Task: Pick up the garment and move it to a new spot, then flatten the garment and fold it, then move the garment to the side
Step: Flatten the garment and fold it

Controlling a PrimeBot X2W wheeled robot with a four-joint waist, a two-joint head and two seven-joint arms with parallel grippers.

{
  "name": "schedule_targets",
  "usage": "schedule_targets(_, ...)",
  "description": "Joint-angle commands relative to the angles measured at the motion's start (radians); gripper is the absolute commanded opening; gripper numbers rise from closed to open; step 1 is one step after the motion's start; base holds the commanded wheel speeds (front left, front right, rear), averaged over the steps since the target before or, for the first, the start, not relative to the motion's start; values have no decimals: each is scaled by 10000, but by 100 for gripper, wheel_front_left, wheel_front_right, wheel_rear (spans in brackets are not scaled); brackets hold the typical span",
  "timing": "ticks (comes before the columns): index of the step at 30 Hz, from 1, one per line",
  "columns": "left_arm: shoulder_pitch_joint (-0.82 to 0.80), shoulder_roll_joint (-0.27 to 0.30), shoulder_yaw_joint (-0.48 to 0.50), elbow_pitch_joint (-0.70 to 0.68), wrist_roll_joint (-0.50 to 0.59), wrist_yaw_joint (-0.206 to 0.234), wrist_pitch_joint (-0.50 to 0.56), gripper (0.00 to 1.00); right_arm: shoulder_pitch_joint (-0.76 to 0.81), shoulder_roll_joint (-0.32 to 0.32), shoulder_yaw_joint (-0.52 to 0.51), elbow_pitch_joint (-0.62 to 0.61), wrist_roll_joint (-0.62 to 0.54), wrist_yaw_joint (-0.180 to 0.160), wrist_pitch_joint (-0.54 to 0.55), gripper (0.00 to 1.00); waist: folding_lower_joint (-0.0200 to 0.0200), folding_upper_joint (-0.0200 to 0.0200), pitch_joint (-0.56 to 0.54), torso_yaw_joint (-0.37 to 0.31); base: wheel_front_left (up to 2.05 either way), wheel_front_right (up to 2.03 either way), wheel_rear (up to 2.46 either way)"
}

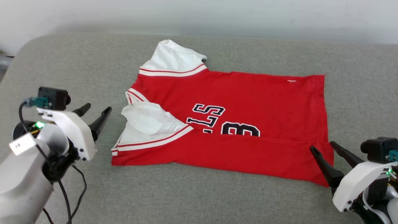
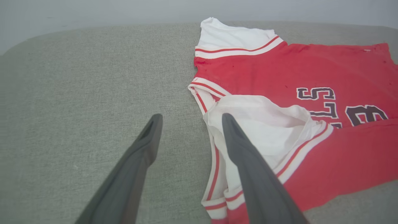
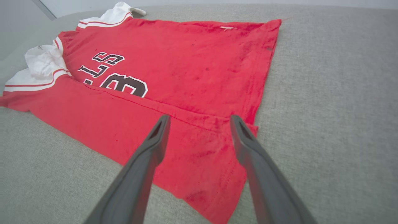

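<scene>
Grey woven cloth (image 1: 199, 199) covers the whole work surface, with a pale wall (image 1: 199, 15) behind it at 12 o'clock. Nearest, at 8 o'clock in the head view, the left gripper (image 1: 98, 109) hovers just beside the shirt's collar end. Its two dark fingers (image 2: 248, 161) are spread wide and hold nothing. In its wrist view one finger overlaps the near sleeve (image 1: 149, 121), but I cannot tell whether it touches. At 4 o'clock the right gripper (image 1: 322, 146) is equally wide apart and empty, its tips over the near hem corner (image 3: 217, 174).

Between them the red jersey (image 1: 248, 99) lies mid-surface, collar end toward 9 o'clock and hem toward 3 o'clock. Its near long side is turned over onto the front as a red band (image 1: 233, 152), hiding the lower part of the black lettering (image 1: 206, 115) and the number 3 (image 1: 239, 129). The white near sleeve sits rumpled on top. The far sleeve (image 1: 171, 57) sticks out at 11 o'clock, unfolded.

Folding looks to be the step in hand, with the first lengthwise fold laid and both grippers free. The next move probably calls for a reach toward the near edge. The left gripper would go to the near shoulder and the right stay by the near hem corner. Both would then carry that edge together and evenly, so the laid band does not slide. The rumpled sleeve may want tucking first.
</scene>
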Motion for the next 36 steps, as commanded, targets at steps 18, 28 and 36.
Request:
schedule_targets(18, -342, 379, -1352, -757, -897, 52, 4728, 100, -341, 226, 147, -51, -150, -12, -8, 100, 0, 0, 78, -85, 0, 0, 0)
schedule_targets(28, -79, -1, -2096, 413, -869, 33, 5391, 100, -731, 238, 359, 85, -172, -12, -56, 100, 0, 0, 452, -463, 0, 0, 0)
schedule_targets(36, -72, -185, -2359, 629, -1129, 9, 5130, 0, -1107, -82, 348, -70, -120, -11, 147, 100, 0, 0, 312, -489, 0, 0, 0)
